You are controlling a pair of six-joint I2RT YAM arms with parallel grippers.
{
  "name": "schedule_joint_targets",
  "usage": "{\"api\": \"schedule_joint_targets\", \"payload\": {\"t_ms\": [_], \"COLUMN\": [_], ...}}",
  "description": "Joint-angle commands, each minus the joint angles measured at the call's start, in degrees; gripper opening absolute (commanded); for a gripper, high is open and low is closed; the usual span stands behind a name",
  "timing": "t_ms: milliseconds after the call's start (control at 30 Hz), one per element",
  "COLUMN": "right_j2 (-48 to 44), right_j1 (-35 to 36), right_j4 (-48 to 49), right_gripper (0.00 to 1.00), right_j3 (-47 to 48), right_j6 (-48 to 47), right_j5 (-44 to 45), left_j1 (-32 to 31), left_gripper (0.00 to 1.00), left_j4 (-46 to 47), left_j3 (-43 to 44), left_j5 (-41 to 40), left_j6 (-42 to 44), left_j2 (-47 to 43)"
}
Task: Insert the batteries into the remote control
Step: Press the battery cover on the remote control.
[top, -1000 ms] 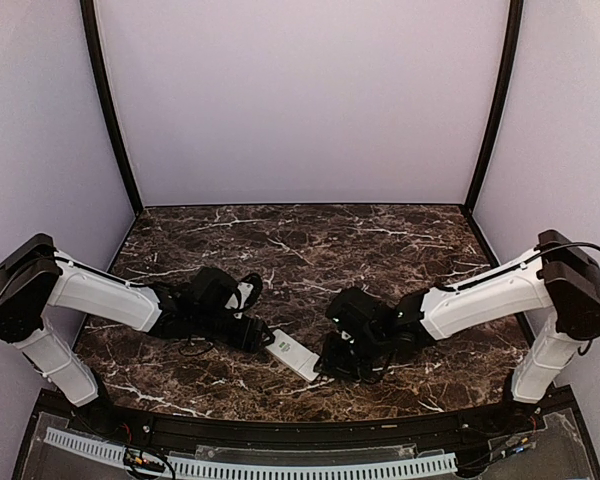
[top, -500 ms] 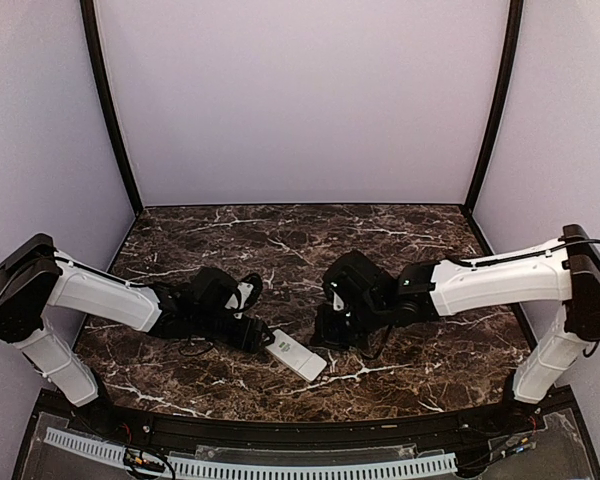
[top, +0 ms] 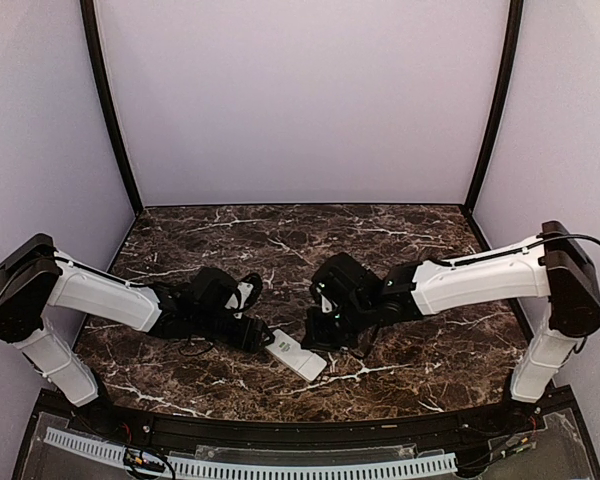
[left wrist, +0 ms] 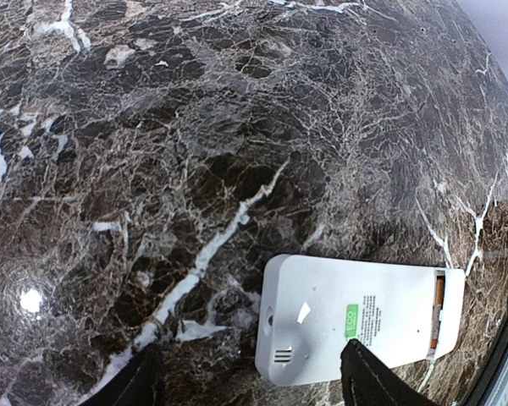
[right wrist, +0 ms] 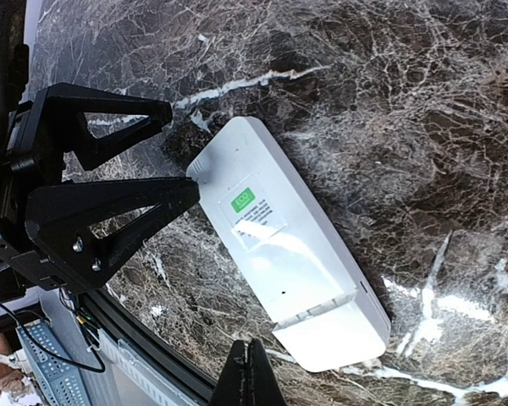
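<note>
Dark marble table (top: 400,235) between lilac walls (top: 300,100) bears remote control (top: 296,353); left pincer (right wrist: 184,150) apart, right pincer (right wrist: 248,372) seemingly together.

obstacle: left pincer (right wrist: 183,150) by remote control (right wrist: 279,245) | free: far half of table (top: 310,235)

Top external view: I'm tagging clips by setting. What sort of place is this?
Likely a robot test booth: a marble-patterned tabletop boxed in by plain lilac walls, a left arm and right arm mounted at its near edge, a remote control between them.
</note>
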Motion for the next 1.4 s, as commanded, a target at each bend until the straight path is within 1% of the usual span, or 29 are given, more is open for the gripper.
{"api": "schedule_joint_targets", "payload": {"t_ms": [0, 367, 500, 667, 767, 900, 1033, 1133, 1167, 1267, 1367], "right_j2": [2.63, 7.59, 7.39, 6.51, 4.79, 0.9, -2.14, -3.59, -3.84, -3.2, 0.36], "right_j1": [-0.35, -0.56, -0.62, -0.62, -0.63, -0.48, 0.15, 0.87, 1.2, 2.51, 4.11], "right_j4": [2.16, 7.78, 7.79, 6.28, 3.57, -0.06, -6.49, -8.57, -9.0, -10.8, -11.26], "right_gripper": [0.0, 0.0, 0.0, 0.0, 0.0, 0.0, 0.03, 0.02, 0.0, 0.0, 0.0], "right_j3": [0.97, -7.08, -6.97, -4.07, -0.58, 1.34, -0.42, -4.01, -4.97, -5.91, -5.01], "right_j6": [-0.92, 2.04, 1.82, -0.67, -3.4, -2.66, 1.38, 4.84, 5.68, 6.81, 6.57], "right_j5": [-1.38, -4.0, -3.8, -3.81, -3.38, -1.76, 0.6, 0.83, 0.82, 1.35, 0.87], "left_j1": [0.21, 0.21, 0.17, 0.17, 0.17, 0.17, 0.17, 0.17, 0.19, 0.25, 0.26], "left_gripper": [0.7, 0.7, 0.7, 0.7, 0.7, 0.7, 0.71, 0.7, 0.7, 0.69, 0.67], "left_j4": [-0.21, -0.2, -0.29, -0.37, -0.38, -0.38, -0.4, -1.06, -1.21, -1.29, -1.03], "left_j3": [-0.54, -0.71, -0.63, -0.62, -0.62, -0.39, 0.19, 0.98, 1.11, 1.3, 1.29], "left_j5": [-0.48, -0.58, -0.6, -0.59, -0.56, -0.52, -0.48, -0.43, -0.38, -0.33, -0.17], "left_j6": [0.86, 1.03, 1.04, 1.04, 1.04, 1.04, 1.29, 1.38, 1.39, 1.39, 1.31], "left_j2": [-1.45, -1.32, -1.34, -1.33, -1.46, -1.46, -1.03, -0.32, -0.21, -0.58, -0.81]}}
